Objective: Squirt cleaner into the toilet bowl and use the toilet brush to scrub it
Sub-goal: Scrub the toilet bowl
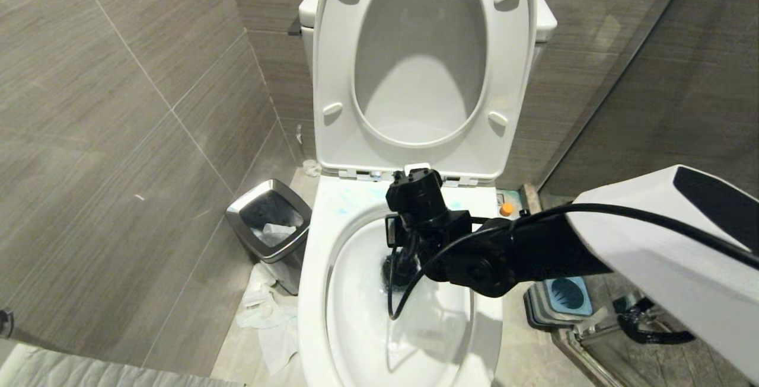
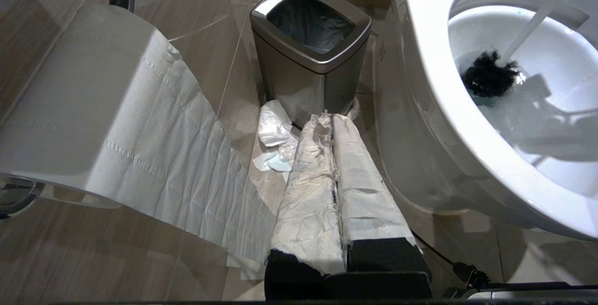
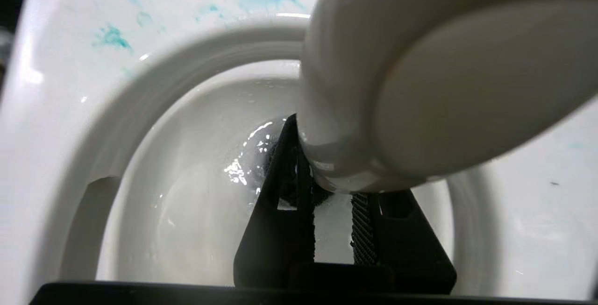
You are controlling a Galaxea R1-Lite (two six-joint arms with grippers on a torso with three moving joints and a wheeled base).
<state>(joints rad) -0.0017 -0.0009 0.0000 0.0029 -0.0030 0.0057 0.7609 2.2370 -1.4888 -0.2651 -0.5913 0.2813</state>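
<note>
In toilet bowl point(image 1: 320, 316): right gripper point(image 3: 332, 230) jaws pinching toilet brush point(image 2: 490, 78) handle, head in water.

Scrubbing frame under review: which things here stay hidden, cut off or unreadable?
- Toilet brush head: head view, hidden by the right gripper.
- Cleaner: head view, only the orange cap shows above the right arm.
- Brush holder: head view, partly covered by the arm.
- Bin contents: left wrist view, too dark.

Toilet brush point(image 3: 420, 85) handle end blurred by closeness in right wrist view, dark head mostly hidden behind right gripper point(image 3: 332, 230), toilet bowl point(image 1: 320, 292) front cut off by head view's edge, cleaner point(image 1: 506, 209) seen only as orange cap, rest hidden behind arm.
</note>
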